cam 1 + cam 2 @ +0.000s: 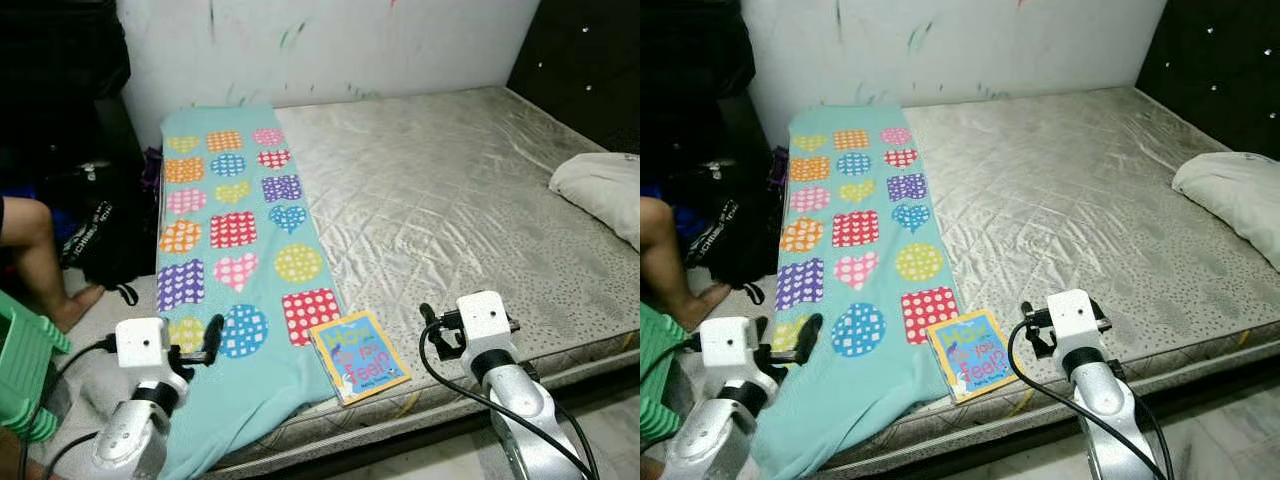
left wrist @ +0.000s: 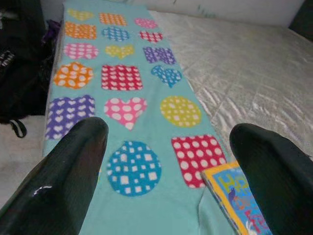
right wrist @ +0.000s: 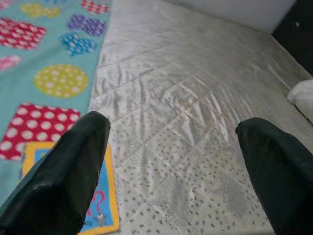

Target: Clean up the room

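A teal blanket (image 1: 240, 230) with colourful dotted patches lies along the left side of the bed, and its near end hangs over the front edge. A children's book (image 1: 360, 357) with a yellow border and blue cover rests near the mattress's front edge, just right of the blanket. My left gripper (image 1: 200, 345) hovers open over the blanket's near end, left of the book (image 2: 239, 200). My right gripper (image 1: 432, 330) is open and empty above the bare mattress (image 1: 450, 200), right of the book (image 3: 100, 205).
A white pillow (image 1: 605, 190) lies at the bed's right edge. A black bag (image 1: 100, 235) sits on the floor left of the bed, next to a person's bare leg (image 1: 35, 260). A green stool (image 1: 20, 370) stands at the near left. A dark headboard (image 1: 590, 60) rises at the right.
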Controlling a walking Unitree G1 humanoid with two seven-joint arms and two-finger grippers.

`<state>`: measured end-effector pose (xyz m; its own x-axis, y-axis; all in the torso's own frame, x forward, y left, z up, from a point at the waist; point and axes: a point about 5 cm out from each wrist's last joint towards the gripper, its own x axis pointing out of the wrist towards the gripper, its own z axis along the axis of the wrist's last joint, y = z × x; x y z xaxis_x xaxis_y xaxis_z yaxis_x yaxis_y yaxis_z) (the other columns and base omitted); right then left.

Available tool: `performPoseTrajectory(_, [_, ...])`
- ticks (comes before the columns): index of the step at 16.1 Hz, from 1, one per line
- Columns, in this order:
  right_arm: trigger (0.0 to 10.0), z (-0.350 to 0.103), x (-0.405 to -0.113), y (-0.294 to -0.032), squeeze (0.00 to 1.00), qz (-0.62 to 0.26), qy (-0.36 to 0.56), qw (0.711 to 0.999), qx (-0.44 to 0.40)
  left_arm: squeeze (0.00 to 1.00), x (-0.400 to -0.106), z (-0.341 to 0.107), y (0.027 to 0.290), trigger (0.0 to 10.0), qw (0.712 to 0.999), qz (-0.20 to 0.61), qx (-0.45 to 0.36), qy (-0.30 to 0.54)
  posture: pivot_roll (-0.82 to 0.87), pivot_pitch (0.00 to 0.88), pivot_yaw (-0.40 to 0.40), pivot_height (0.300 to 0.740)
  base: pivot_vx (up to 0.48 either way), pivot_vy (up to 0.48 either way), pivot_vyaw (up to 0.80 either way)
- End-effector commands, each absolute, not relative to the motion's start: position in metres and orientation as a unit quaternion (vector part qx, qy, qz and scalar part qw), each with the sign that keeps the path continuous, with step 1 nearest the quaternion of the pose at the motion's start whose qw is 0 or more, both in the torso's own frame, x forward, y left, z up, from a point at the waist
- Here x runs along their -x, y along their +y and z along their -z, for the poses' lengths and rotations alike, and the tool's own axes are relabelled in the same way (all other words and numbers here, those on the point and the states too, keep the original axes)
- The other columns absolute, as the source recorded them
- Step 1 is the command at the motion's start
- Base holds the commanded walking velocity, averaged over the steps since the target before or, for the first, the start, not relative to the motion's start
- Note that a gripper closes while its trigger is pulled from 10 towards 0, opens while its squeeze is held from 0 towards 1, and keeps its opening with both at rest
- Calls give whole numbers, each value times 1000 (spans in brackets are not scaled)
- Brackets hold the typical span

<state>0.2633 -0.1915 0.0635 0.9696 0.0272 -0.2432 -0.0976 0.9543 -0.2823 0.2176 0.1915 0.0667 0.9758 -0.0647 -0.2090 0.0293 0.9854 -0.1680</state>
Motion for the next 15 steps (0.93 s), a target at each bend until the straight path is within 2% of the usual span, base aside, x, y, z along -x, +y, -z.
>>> performPoseTrajectory(1, [10000,-72,-276,-195,0,-10,105,986,133,0,-228,-73,182,10000,992,46,72,90,-119,0,5,740,0,0,0])
performPoseTrajectory(4, [10000,-79,-284,-196,0,14,99,991,93,0,-237,-79,183,10000,994,29,74,76,-122,0,6,740,0,0,0])
performPoseTrajectory(7, [10000,-80,-288,-188,0,1,91,992,92,0,-232,-74,183,10000,993,35,70,86,-118,0,2,740,0,0,0])
performPoseTrajectory(15, [10000,-81,-293,-183,0,5,84,993,83,0,-252,-83,171,10000,994,43,78,62,-118,0,2,740,0,0,0])
